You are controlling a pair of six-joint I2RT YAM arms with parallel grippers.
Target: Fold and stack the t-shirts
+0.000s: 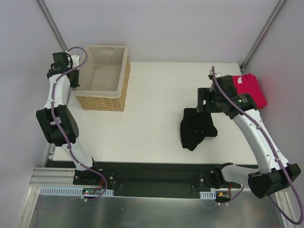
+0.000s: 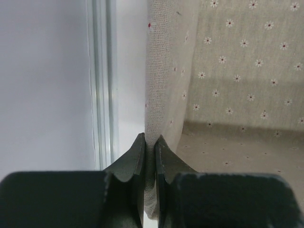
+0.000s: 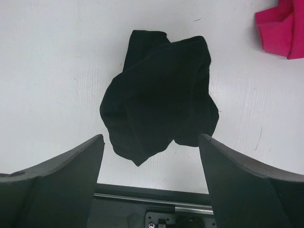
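Note:
A black t-shirt lies crumpled in a heap on the white table, right of centre; a small pale mark shows on it. In the right wrist view the black t-shirt sits just beyond my right gripper, whose jaws stand wide open and empty. From above, the right gripper hovers over the heap's far edge. A pinkish-red t-shirt lies folded at the table's far right, and its corner shows in the right wrist view. My left gripper is shut on the basket's pale cloth lining.
The wicker basket stands at the table's far left, with the left gripper at its left rim. Its daisy-dotted lining fills the right half of the left wrist view. A metal frame post rises just left of the basket. The black base rail runs along the near edge.

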